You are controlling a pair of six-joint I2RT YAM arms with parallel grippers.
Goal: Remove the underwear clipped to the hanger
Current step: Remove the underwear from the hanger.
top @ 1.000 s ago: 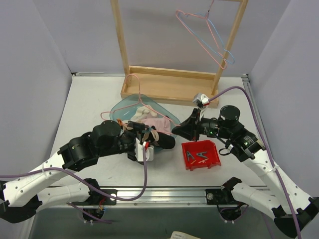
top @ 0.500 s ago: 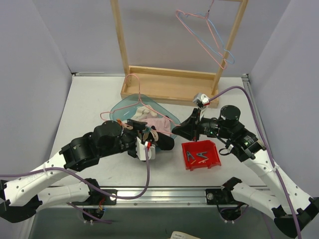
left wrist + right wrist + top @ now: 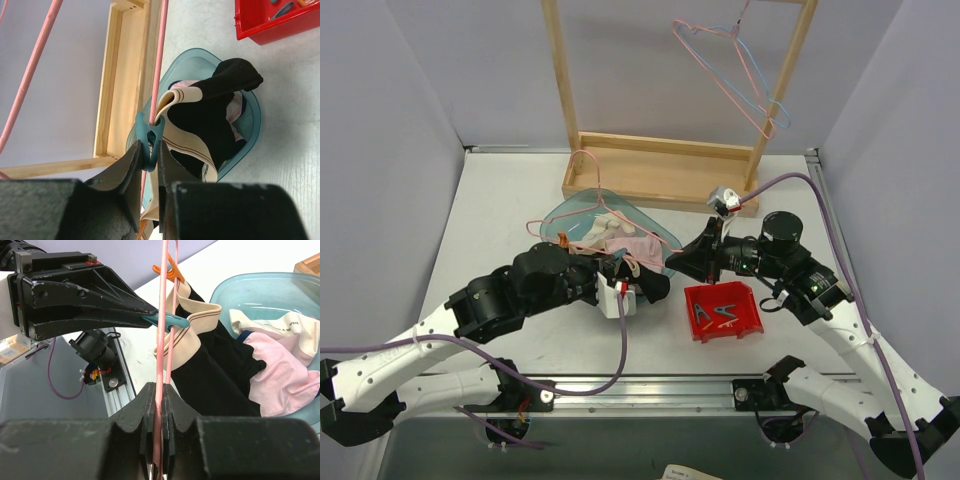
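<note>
The black underwear (image 3: 215, 375) with a beige waistband hangs from the pink hanger (image 3: 162, 305). A teal clothespin (image 3: 149, 132) and an orange clothespin (image 3: 170, 270) clip it there. My left gripper (image 3: 149, 150) is shut on the teal clothespin's tail, its jaws pressing both sides. My right gripper (image 3: 159, 387) is shut on the hanger's wire. In the top view the left gripper (image 3: 620, 272) is at the black underwear (image 3: 650, 285) and the right gripper is apart from it, to the right. Pale pink underwear (image 3: 277, 380) lies in the teal basin (image 3: 260, 285).
A red bin (image 3: 745, 325) holding clothespins sits in front of my right arm. The wooden rack (image 3: 660, 165) stands at the back, with more hangers (image 3: 740, 70) on its upper bar. The basin (image 3: 570, 210) lies between rack and grippers.
My left gripper has moved right to the hanger and closed from wide open onto the teal clothespin. The right arm has held still with the hanger.
</note>
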